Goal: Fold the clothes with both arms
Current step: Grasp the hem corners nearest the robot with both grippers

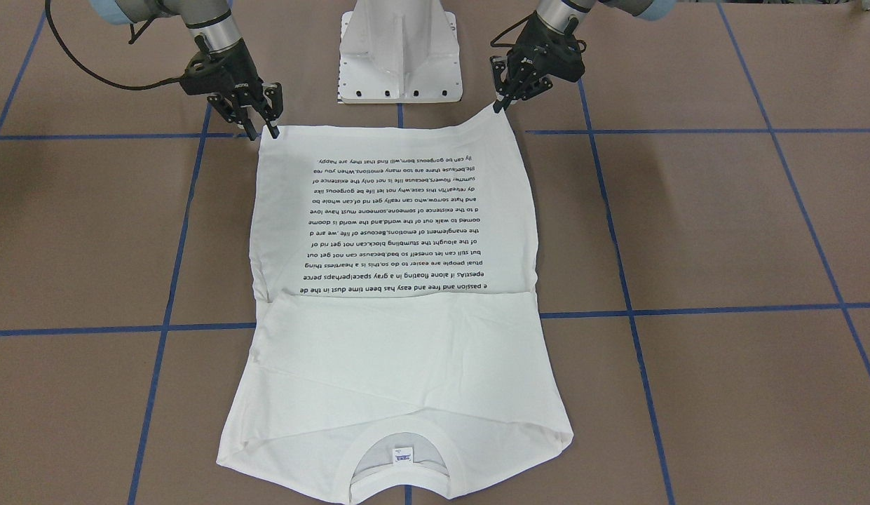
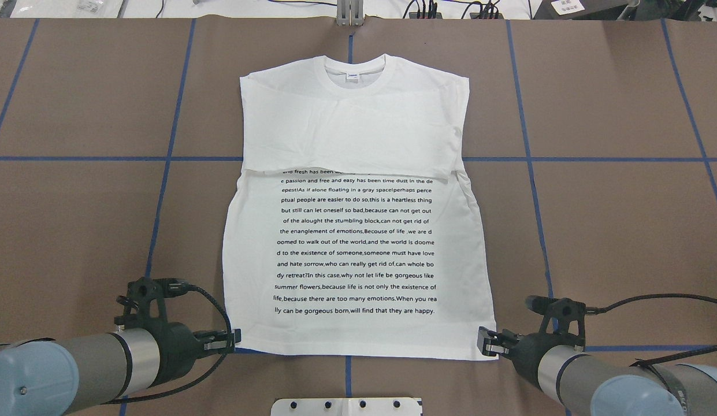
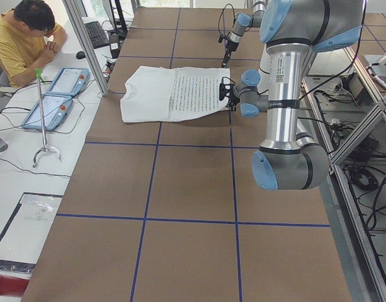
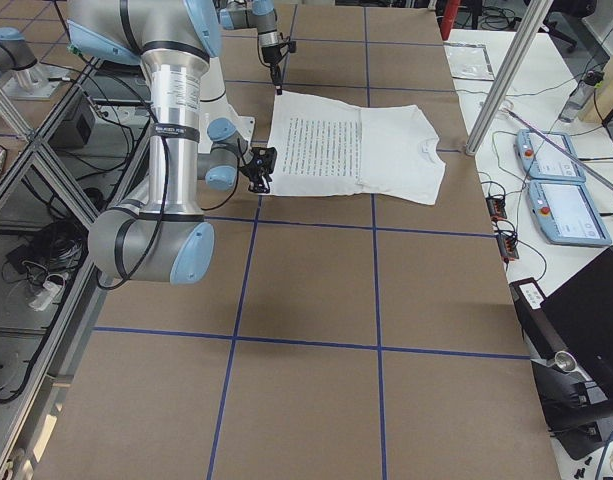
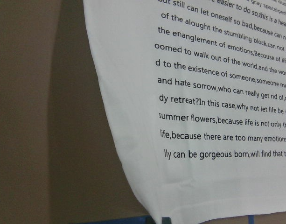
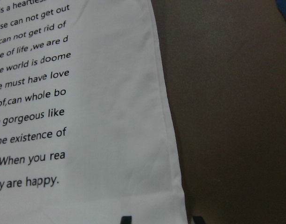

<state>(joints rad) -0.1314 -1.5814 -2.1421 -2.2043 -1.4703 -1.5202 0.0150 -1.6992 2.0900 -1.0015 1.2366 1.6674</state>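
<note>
White T-shirt: one; left claw, right claw: two

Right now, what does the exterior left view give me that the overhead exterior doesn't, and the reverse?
Only exterior left: a person in a yellow top seated at the side bench, with two blue-framed tablets on it.

Only overhead exterior: the small tag inside the collar, and print lines clear enough to read.

Both: the white T-shirt lying on the table, a plain flap covering the top of the print, with the left arm's fingers and the right arm's fingers at its near hem corners.
</note>
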